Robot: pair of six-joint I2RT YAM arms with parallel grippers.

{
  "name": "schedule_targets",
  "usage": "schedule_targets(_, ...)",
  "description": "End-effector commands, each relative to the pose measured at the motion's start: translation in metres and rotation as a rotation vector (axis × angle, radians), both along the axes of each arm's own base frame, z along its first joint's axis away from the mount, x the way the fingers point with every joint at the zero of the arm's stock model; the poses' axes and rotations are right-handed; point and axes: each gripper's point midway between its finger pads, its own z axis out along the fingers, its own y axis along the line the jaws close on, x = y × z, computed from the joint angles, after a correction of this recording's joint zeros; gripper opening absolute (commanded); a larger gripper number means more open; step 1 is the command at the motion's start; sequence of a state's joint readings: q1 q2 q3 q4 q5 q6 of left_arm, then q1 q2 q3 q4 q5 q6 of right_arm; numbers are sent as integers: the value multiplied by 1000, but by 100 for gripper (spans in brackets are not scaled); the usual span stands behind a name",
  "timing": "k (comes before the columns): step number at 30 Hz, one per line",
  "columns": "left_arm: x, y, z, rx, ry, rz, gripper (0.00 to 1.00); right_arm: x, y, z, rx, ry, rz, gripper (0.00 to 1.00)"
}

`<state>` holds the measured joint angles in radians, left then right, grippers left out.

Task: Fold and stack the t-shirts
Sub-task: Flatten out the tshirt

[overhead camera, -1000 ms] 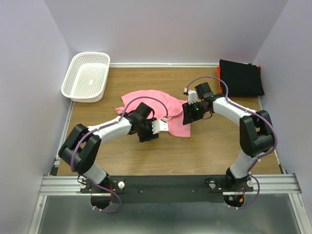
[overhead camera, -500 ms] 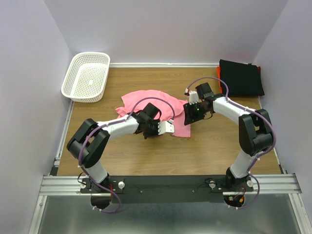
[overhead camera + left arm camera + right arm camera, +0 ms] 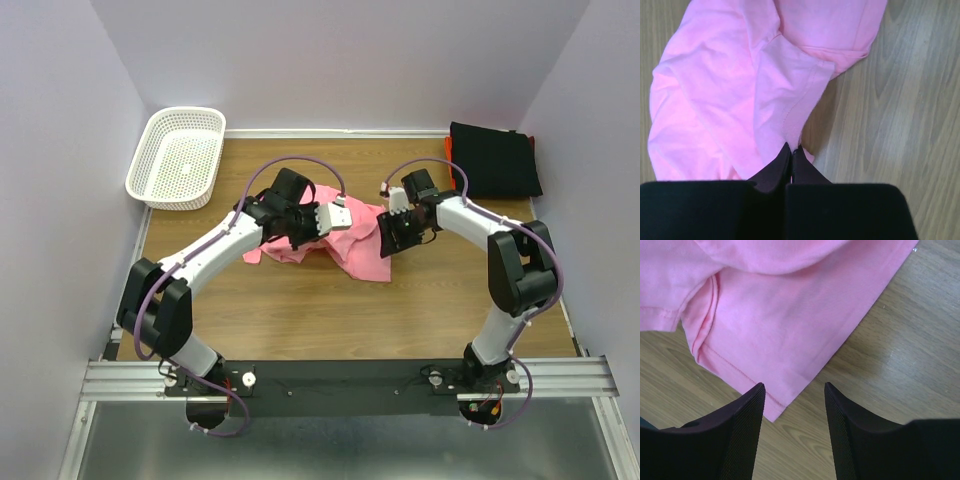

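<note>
Left fingers [image 3: 774, 172] clamped on the pink shirt [image 3: 715, 90] hem — right fingers [image 3: 742, 420] open, hovering over its corner.

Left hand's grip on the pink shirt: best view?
Left wrist: the left hand is shut on a fold of the pink shirt, pinch visible. Top external shows the hand above the shirt, pinch hidden. Right wrist shows only the shirt's hem.
</note>
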<state>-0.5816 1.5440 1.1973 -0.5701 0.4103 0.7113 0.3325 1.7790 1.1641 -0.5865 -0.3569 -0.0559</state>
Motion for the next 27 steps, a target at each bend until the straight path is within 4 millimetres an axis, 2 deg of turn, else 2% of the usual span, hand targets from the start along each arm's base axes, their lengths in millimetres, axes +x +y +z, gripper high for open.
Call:
schedule_targets(1,-25,-3,-10,-15,115,-45,0,6,7,11,36,-5,31,60)
schedule_targets(5,-41,-7,-24,-33,200,-90,7,10,12,21,63,-23,39,61)
schedule_targets(11,-69,-1,-59,9,316,-141,19,5,8,13,41,-6,45,61)
schedule_targets(16,-86,4,-74,36,365,-173,23,1,11,14,61,8,58,61)
schedule_targets(22,-101,-5,-73,10,406,-201,22,0,16,17,89,17,78,61)
schedule_targets(23,-103,-5,-74,14,410,-199,20,0,16,17,90,19,77,61)
schedule_targets(25,-101,-8,-76,12,400,-191,7,0,16,17,87,19,76,61)
schedule_targets(27,-101,-9,-77,14,391,-178,1,0,16,18,86,15,78,61)
